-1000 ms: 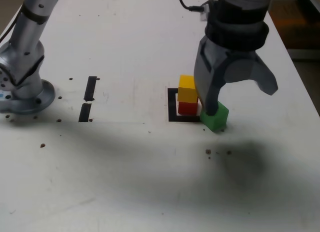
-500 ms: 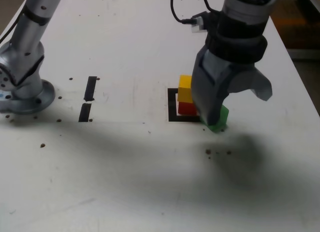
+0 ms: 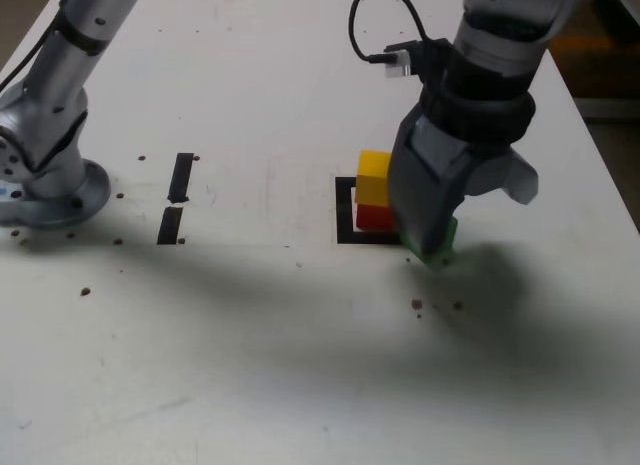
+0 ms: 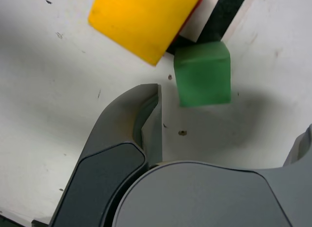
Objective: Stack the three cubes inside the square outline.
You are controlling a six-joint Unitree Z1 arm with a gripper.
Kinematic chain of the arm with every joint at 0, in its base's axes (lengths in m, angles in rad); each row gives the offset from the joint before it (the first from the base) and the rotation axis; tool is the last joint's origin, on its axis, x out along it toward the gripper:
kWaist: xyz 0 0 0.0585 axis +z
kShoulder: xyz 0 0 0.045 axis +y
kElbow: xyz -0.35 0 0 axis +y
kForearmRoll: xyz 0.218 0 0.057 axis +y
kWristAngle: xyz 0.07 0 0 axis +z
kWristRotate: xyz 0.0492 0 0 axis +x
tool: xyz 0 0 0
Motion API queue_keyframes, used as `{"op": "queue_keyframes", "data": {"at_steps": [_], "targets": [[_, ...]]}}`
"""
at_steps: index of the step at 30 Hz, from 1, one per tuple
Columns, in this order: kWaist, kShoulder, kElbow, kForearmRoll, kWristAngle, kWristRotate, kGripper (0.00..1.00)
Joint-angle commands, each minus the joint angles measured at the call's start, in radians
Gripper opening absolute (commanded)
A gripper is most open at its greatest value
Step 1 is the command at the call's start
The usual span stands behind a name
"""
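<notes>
Arm (image 3: 55,125) first, with its base standing at the exterior view's left on the pale surface (image 3: 250,365). Next to the right I have two short black strips (image 3: 175,200), one below the other in that view, well apart from the cubes. Then comes the outline (image 3: 344,210), black tape around a white centre, its right part hidden from me by the fingers (image 3: 430,185). Inside it sits the red cube (image 3: 375,218), with the yellow cube (image 3: 372,178) stacked on top.

Further right I see the green cube (image 4: 202,75) down on the surface, at the outline's lower right corner in the exterior view, turned at an angle to the tape. It is mostly covered there, but my wrist view shows it plainly, close up against the black tape.

My fingers are spread wide apart, with nothing between them. In the exterior view one finger hangs in front of the green cube, and the other reaches out to the right, above a soft shadow.
</notes>
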Motion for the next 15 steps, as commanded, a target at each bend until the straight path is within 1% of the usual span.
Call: {"op": "queue_keyframes", "data": {"at_steps": [1,7,15], "targets": [[0.007,0.001,0.006,-0.001,-0.006,-0.002,0.99],[0.015,0.006,0.018,-0.004,-0.038,-0.002,0.99],[0.017,0.024,0.014,-0.019,-0.07,0.003,0.99]]}}
